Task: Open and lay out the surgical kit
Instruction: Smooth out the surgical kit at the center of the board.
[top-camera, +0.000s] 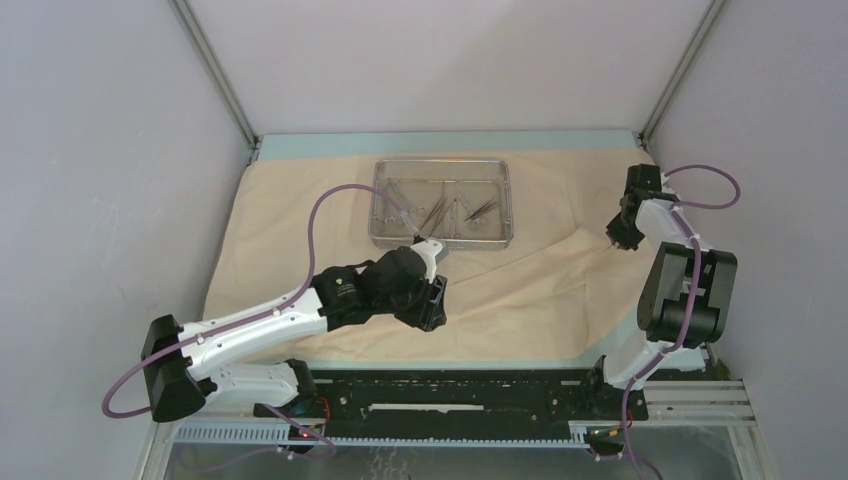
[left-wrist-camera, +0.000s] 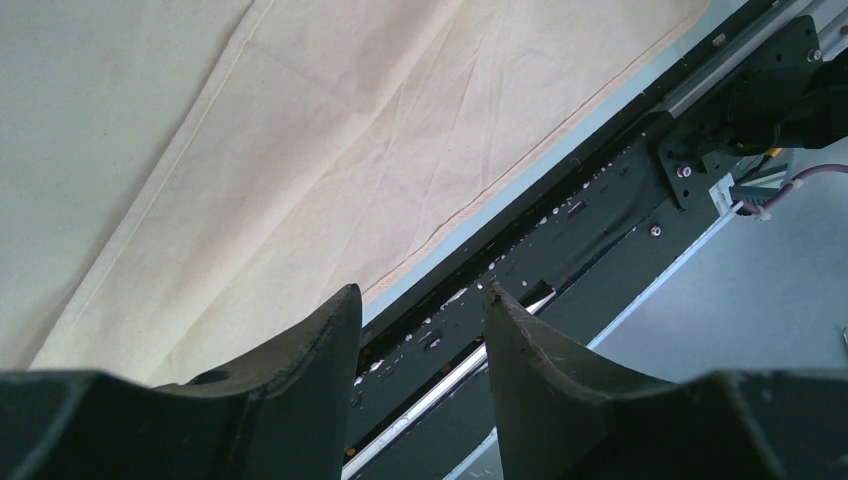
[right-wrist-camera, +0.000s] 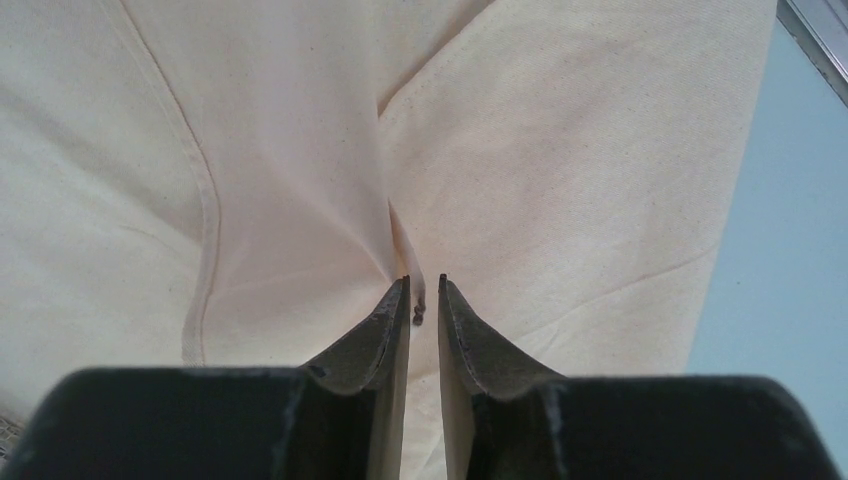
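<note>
Right end effector grasps the cloth wrap at its right edge; left end effector hangs released, short of the near hem.

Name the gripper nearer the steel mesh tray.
Left. The left gripper hangs just nearside of the tray; the right gripper pinches the cloth wrap farther off, to its right.

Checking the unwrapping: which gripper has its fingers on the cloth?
The right gripper: its fingers pinch a fold of the beige cloth wrap. The left gripper hangs open above the cloth, holding nothing.
</note>
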